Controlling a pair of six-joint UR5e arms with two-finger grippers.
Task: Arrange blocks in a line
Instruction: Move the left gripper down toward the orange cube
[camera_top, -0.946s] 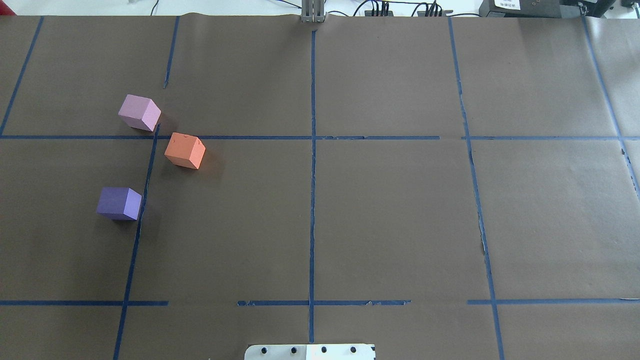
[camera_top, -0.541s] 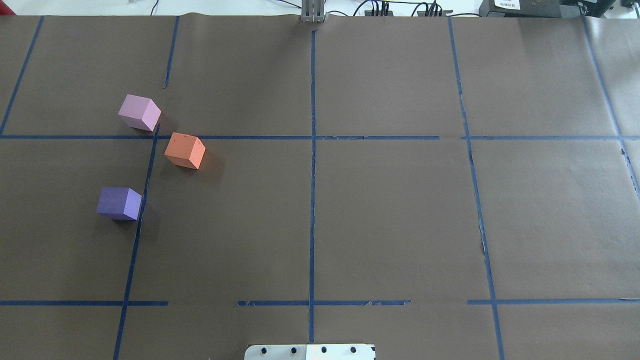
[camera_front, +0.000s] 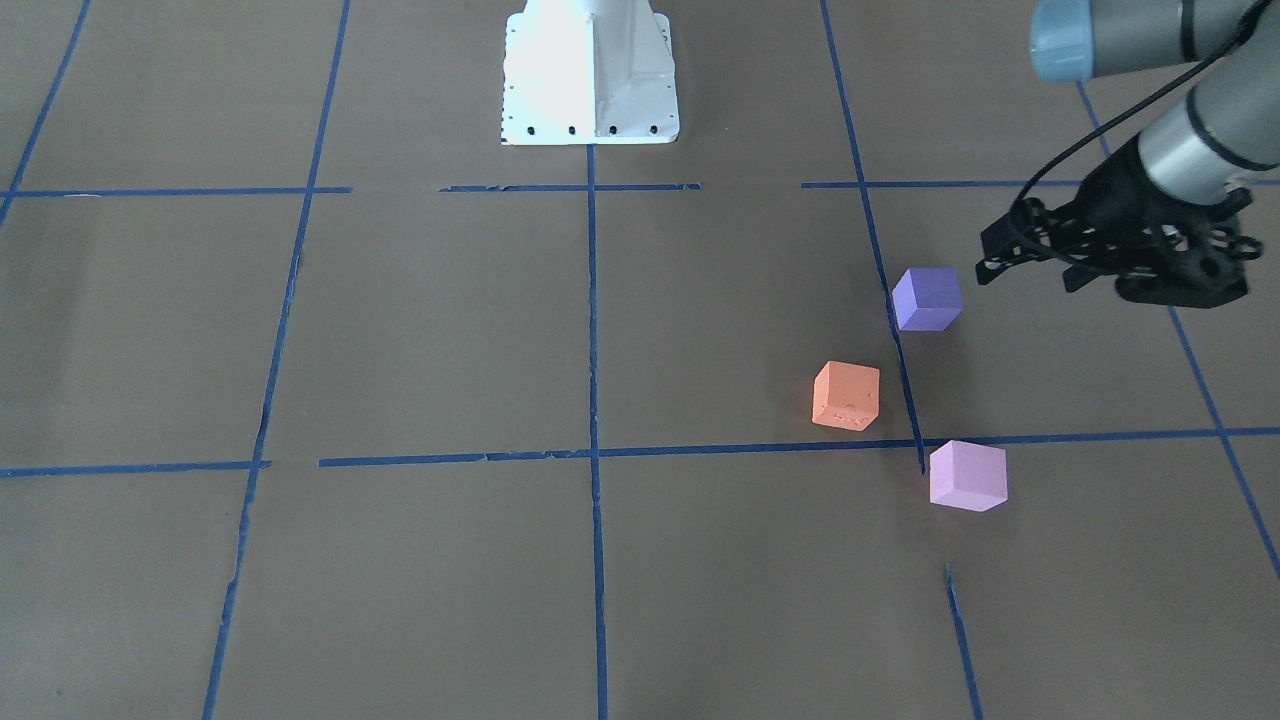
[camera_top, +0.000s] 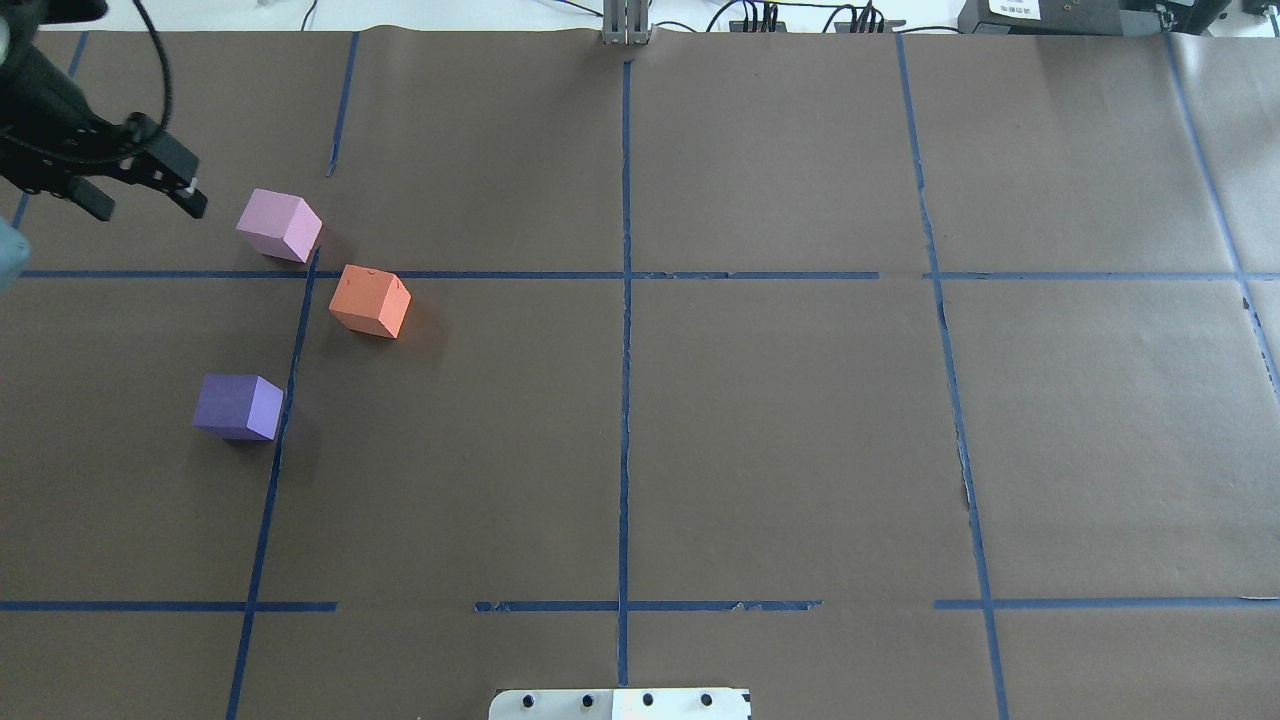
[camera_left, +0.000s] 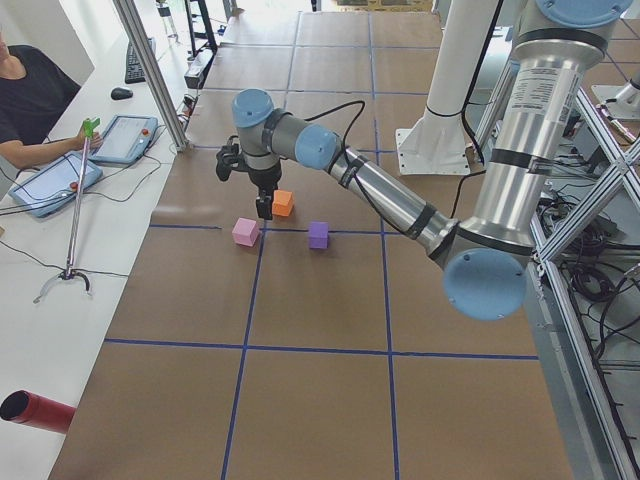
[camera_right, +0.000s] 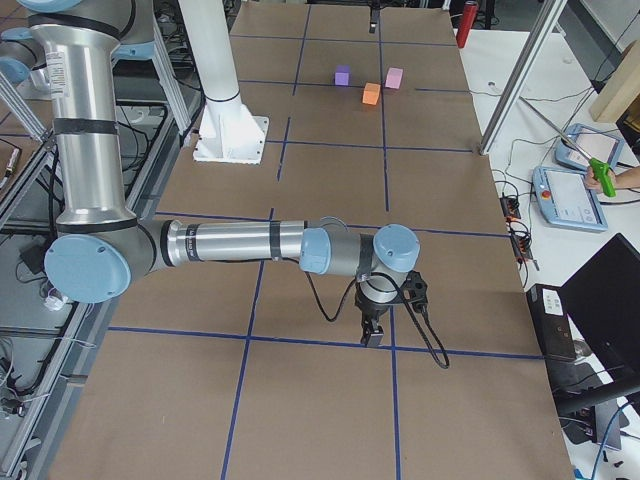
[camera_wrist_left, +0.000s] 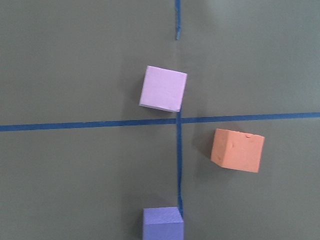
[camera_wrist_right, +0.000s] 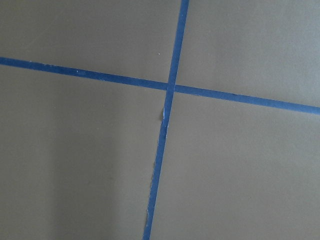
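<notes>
Left claw (camera_top: 145, 200) beside pink block (camera_top: 279, 225); blue tape lines (camera_top: 625, 275) around

One orange block (camera_top: 370, 301), one violet block (camera_top: 238, 407), one pink block (camera_top: 280, 225): three in all.

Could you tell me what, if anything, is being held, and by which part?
Nothing: the orange block, blue-violet block and pink block lie free of the left end effector.

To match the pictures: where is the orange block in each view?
Front-facing: orange block right of centre.
Overhead: block upper left.
Exterior left: block upper middle.
Exterior right: block top centre.
Left wrist: block right of centre.
Right wrist: not in it.
Landmark: tape crossing beside the pink block.
</notes>
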